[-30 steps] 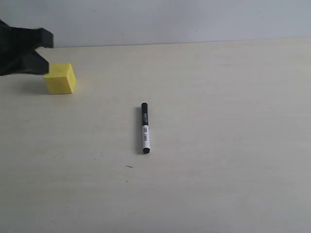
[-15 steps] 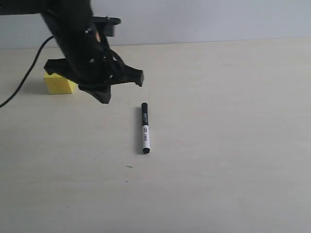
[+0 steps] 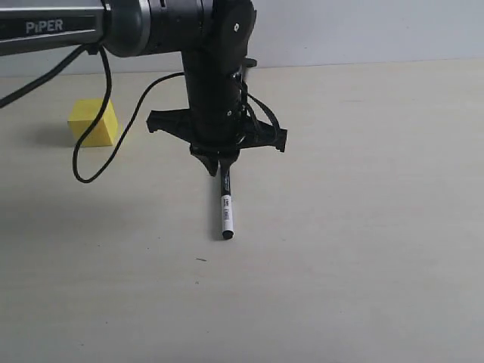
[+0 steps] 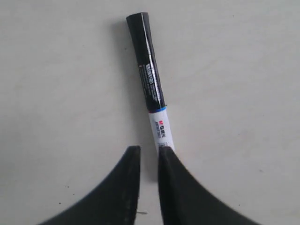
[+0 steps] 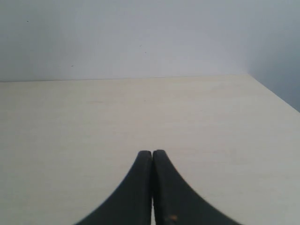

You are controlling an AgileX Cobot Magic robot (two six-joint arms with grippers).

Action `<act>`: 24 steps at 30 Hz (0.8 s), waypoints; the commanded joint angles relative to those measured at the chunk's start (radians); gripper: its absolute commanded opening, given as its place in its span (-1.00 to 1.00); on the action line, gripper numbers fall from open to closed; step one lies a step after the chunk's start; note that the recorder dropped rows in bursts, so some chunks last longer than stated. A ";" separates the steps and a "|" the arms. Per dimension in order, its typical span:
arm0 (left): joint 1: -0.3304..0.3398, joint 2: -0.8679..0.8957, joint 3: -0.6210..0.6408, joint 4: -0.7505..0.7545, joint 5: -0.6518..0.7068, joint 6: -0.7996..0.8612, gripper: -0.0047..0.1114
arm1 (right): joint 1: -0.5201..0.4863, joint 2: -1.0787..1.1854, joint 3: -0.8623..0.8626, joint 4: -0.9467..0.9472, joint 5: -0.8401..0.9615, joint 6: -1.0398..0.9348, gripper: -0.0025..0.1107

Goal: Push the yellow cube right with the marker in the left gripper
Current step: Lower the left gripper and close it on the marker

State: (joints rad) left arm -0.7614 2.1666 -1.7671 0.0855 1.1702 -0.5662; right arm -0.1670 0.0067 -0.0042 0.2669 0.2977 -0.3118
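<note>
The marker (image 3: 224, 212) lies flat on the table near the middle, its black cap end hidden behind my left gripper (image 3: 220, 168), which hangs point-down right over it. In the left wrist view the marker (image 4: 150, 80) runs away from the left gripper (image 4: 149, 151); its white barrel passes under one fingertip (image 4: 165, 157), not into the gap. The jaws stand a narrow slit apart with bare table between them. The yellow cube (image 3: 93, 122) sits far left, well away from the gripper. My right gripper (image 5: 152, 153) is shut on nothing.
The left arm's black cables (image 3: 98, 162) loop down between the cube and the gripper. The pale table (image 3: 363, 227) meets a grey wall (image 3: 363, 30) at the back. The right wrist view shows the table's far corner (image 5: 248, 75).
The left arm has swung from the far left, past the cube, rightwards to stand over the marker. Its fingers have opened slightly. Marker and cube have not moved.
</note>
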 commanded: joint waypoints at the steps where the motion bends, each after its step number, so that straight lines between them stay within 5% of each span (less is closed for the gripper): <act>1: -0.005 0.028 -0.013 0.001 -0.007 -0.044 -0.30 | -0.006 -0.007 0.004 -0.007 -0.007 0.002 -0.96; 5: -0.005 0.058 -0.013 0.001 -0.039 -0.044 -0.09 | -0.006 -0.007 0.004 -0.007 -0.007 0.002 -0.96; 24: -0.005 0.158 -0.013 -0.047 -0.062 -0.047 -0.08 | -0.006 -0.007 0.004 -0.007 -0.007 0.002 -0.96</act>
State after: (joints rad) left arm -0.7614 2.3149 -1.7722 0.0459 1.1076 -0.6059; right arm -0.1670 0.0067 -0.0042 0.2669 0.2977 -0.3118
